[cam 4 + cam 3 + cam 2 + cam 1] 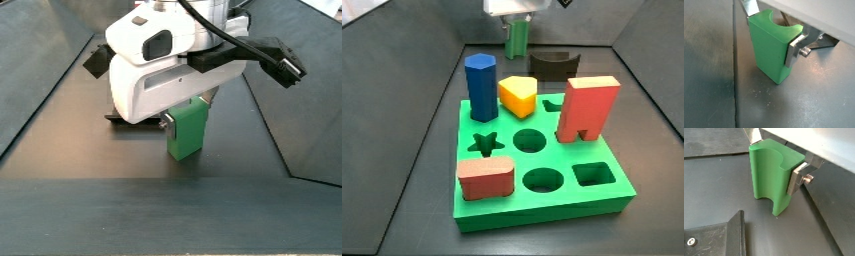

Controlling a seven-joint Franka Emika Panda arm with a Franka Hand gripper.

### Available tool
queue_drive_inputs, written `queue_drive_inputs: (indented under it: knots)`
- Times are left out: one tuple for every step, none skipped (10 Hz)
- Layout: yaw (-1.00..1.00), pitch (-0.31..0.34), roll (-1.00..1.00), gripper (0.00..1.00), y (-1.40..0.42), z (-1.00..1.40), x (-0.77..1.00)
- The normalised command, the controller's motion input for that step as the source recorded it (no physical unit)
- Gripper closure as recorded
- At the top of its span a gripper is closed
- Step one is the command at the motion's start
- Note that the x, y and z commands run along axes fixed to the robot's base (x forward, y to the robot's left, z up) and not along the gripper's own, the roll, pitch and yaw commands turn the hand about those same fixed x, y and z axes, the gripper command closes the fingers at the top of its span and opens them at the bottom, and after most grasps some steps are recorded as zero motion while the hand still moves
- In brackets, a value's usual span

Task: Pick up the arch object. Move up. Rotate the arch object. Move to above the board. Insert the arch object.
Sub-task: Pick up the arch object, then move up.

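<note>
Clamped around the arch object (771,175), my gripper (774,155) holds it upright between silver fingers (799,177), its foot on or just above the dark floor. Beyond the board (543,205), that green block (517,40) stands beside the black block (553,65).

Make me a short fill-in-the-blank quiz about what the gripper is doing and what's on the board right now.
1. The gripper is shut on the ____ object.
2. The arch object stands ____ on the dark floor.
3. The tall red block stands on the ____.
4. The blue block on the board stands beside a ____ piece.

Missing words: arch; upright; board; yellow
</note>
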Motion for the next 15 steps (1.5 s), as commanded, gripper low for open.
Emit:
queue_drive_inputs:
  knots:
    - [0.0,0.0,0.0,1.0,0.0,0.0,0.0]
    - [0.0,0.0,0.0,1.0,0.0,0.0,0.0]
    - [0.0,0.0,0.0,1.0,0.0,0.0,0.0]
    - [0.0,0.0,0.0,1.0,0.0,0.0,0.0]
    - [0.0,0.0,0.0,1.0,0.0,0.0,0.0]
    - [0.0,0.0,0.0,1.0,0.0,0.0,0.0]
    - [0.0,0.0,0.0,1.0,0.0,0.0,0.0]
    - [0.0,0.0,0.0,1.0,0.0,0.0,0.0]
    - [0.0,0.0,0.0,1.0,0.0,0.0,0.0]
    - [0.0,0.0,0.0,1.0,0.0,0.0,0.0]
    - [0.0,0.0,0.0,1.0,0.0,0.83,0.0]
    - [0.02,-0.014,0.0,1.0,-0.05,0.85,0.07]
    - [0.02,0.009,0.0,1.0,-0.05,0.78,0.05]
    - [0.02,0.048,0.04,1.0,-0.02,0.53,0.01]
    - [0.02,0.059,0.05,1.0,-0.01,0.42,0.0]
